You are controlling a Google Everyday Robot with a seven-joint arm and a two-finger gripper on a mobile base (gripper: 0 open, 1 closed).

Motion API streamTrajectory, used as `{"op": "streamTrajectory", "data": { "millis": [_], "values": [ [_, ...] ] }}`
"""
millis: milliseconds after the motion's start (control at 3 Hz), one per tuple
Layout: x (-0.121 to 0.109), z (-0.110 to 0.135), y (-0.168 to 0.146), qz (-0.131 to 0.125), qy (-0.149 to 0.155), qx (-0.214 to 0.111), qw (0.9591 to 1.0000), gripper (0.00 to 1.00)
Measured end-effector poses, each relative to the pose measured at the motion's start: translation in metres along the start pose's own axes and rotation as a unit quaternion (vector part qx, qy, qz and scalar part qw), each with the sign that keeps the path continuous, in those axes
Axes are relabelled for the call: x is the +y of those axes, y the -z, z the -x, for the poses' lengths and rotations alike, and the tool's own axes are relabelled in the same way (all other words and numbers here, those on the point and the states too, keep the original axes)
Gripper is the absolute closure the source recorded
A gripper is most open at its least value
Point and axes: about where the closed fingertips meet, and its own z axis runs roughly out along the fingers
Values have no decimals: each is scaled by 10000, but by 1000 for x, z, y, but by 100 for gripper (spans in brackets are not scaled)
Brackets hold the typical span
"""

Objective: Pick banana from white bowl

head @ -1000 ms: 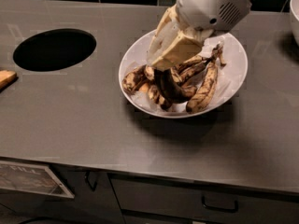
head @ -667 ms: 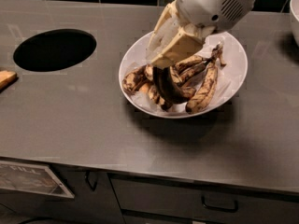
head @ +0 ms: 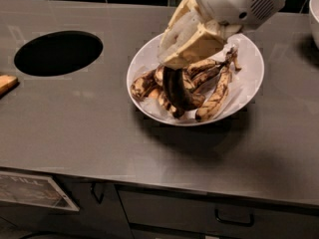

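Now pincer (head: 172,62) tight on banana (head: 177,87), just above white bowl (head: 250,66).

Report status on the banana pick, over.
Cream-coloured gripper low over wide glossy white bowl. Blackened overripe banana directly beneath its tip. Spotted yellower bananas crowd both sides.

Pincer (head: 174,61) upper-centre, tilted down-left, seemingly clamped

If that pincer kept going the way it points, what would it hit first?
Most likely the black-brown banana: the pincer hangs over the white bowl, aimed down into it, and that banana's upper end lies right at its tip. Depth is unclear; they may already touch.
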Motion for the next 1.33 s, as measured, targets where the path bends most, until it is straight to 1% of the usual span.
{"op": "streamTrajectory", "data": {
  "millis": [667, 1000, 1333],
  "values": [
    [9, 12, 13, -196, 194, -196, 9994, 100],
    [13, 22, 19, -235, 315, -275, 9988, 100],
    [17, 36, 25, -262, 509, -352, 9977, 100]
  ]
}}
